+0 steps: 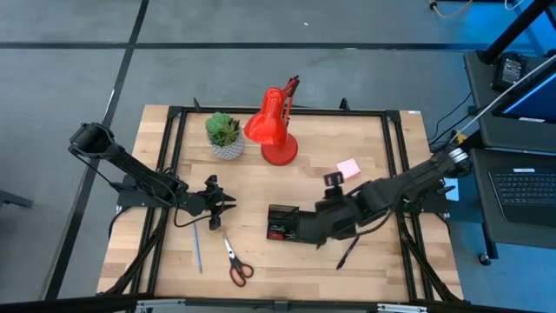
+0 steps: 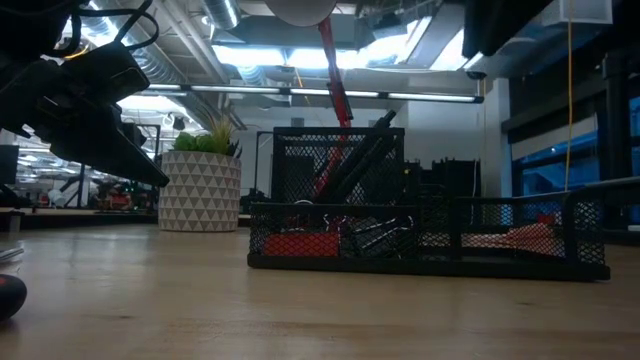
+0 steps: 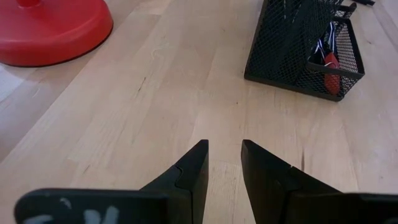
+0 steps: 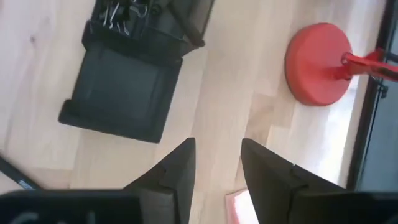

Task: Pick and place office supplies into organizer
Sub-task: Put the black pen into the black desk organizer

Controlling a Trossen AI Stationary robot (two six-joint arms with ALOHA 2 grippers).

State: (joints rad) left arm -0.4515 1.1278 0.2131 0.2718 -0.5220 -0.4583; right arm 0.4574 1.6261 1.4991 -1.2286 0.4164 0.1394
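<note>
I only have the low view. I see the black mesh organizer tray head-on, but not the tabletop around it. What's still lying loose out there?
Observer: In the high view, red-handled scissors lie on the wooden table, left of the black mesh organizer tray and apart from it.
Operator: Any pens left out?
Observer: Yes. A thin blue pen lies left of the scissors, and a black pen lies right of the organizer.
Operator: Is either gripper carrying something?
Observer: No. The wrist views show the left gripper and the right gripper open, with nothing held between the fingers.
</note>
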